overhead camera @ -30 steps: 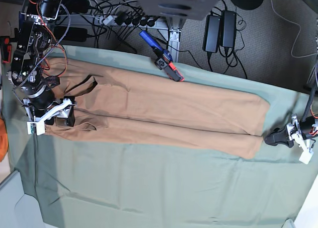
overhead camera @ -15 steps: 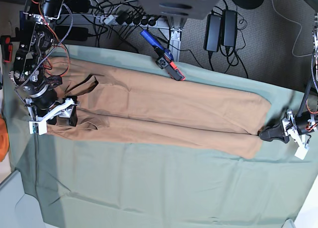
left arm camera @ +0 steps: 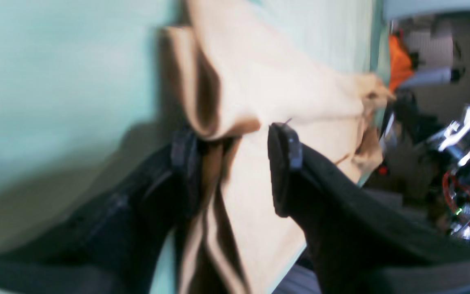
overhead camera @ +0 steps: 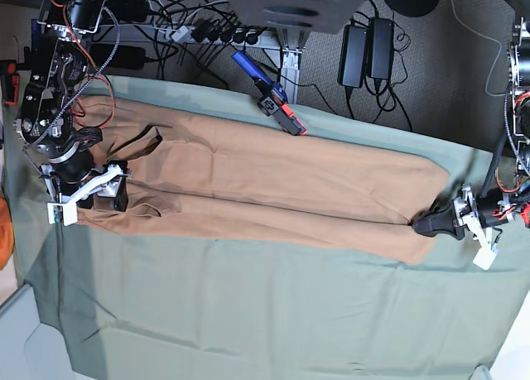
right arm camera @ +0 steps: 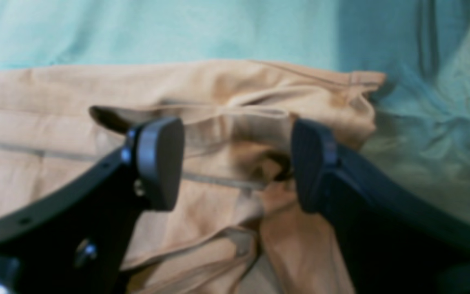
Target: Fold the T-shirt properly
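We see the T-shirt (overhead camera: 273, 190) lying as a long band on the green-sheeted surface (overhead camera: 248, 314), sides already in; our left pincer (left arm camera: 235, 167) gapes around its hem and the right pincer (right arm camera: 235, 163) gapes over the collar end, probably for an end-to-end fold

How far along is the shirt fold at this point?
Done: the T-shirt lies as a long narrow band, sides folded in. In hand: the left gripper is open around the hem end, the right gripper open over the collar end. Left: folding the band end to end.
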Robot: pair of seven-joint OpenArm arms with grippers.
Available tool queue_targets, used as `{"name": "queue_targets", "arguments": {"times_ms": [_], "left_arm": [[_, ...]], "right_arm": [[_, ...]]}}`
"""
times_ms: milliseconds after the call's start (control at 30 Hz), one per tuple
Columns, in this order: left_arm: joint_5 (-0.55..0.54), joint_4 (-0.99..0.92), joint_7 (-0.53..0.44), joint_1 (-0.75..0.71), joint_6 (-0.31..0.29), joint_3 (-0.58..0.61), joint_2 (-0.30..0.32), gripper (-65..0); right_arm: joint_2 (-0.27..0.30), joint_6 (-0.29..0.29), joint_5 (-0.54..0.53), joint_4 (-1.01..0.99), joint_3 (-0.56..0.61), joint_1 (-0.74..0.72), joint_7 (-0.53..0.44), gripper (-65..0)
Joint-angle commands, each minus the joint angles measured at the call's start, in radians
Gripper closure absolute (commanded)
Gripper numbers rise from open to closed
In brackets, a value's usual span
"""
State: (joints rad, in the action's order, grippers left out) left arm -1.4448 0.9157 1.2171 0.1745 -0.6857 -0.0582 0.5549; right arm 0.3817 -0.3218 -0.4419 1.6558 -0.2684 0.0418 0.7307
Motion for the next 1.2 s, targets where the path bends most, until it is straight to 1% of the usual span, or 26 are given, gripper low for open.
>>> {"name": "queue_targets", "arguments": {"times_ms": [0,100,233,433,567,633,667,767,833,867,1033,1167], "left_arm": [[-0.039,0.039,0.014,0.001,-0.012,0.002,0.005,-28.8],[-0.039,0.104,0.013,-0.024,-0.012,0.002,0.005,-28.8],[-0.039,0.114,0.004,-0.028,-0.012,0.002,0.005,-28.8],[-0.039,0.114,-0.096,-0.028,-0.012,0.002,0.004,-28.8],[0.017,0.113,-0.160,-0.027,-0.012,0.002,-0.009,-28.7],[0.037,0.113,-0.170,-0.027,-0.012,0.002,-0.025,-28.2],[0.048,0.112,-0.174,-0.028,-0.012,0.002,-0.035,-26.2],[0.098,0.109,-0.206,-0.028,-0.012,0.002,-0.063,-12.1],[0.113,0.110,-0.216,-0.027,-0.012,0.002,-0.077,-2.2],[0.124,0.109,-0.218,-0.027,-0.012,0.002,-0.082,0.0],[0.185,0.110,-0.226,-0.027,-0.012,-0.019,-0.084,0.0],[0.186,0.110,-0.215,-0.028,-0.012,-0.089,-0.083,0.0]], "right_arm": [[0.014,-0.057,-0.011,0.016,-0.007,-0.011,-0.019,-41.5],[0.014,-0.057,-0.011,0.016,-0.007,-0.011,-0.019,-41.5],[0.014,-0.057,-0.011,0.016,-0.007,-0.011,-0.019,-41.5],[0.014,-0.057,-0.011,0.016,-0.007,-0.011,-0.019,-41.5],[0.014,-0.057,-0.011,0.016,-0.007,-0.011,-0.019,-41.5],[0.014,-0.057,-0.011,0.016,-0.007,-0.011,-0.019,-41.5],[0.014,-0.057,-0.011,0.016,-0.007,-0.011,-0.019,-41.5],[0.014,-0.057,-0.011,0.016,-0.007,-0.011,-0.019,-41.5],[0.014,-0.057,-0.011,0.016,-0.007,-0.011,-0.019,-41.5],[0.014,-0.057,-0.011,0.016,-0.007,-0.011,-0.019,-41.5],[0.014,-0.057,-0.011,0.016,-0.007,-0.011,-0.019,-41.5],[0.014,-0.057,-0.011,0.016,-0.007,-0.011,-0.019,-41.5]]}}
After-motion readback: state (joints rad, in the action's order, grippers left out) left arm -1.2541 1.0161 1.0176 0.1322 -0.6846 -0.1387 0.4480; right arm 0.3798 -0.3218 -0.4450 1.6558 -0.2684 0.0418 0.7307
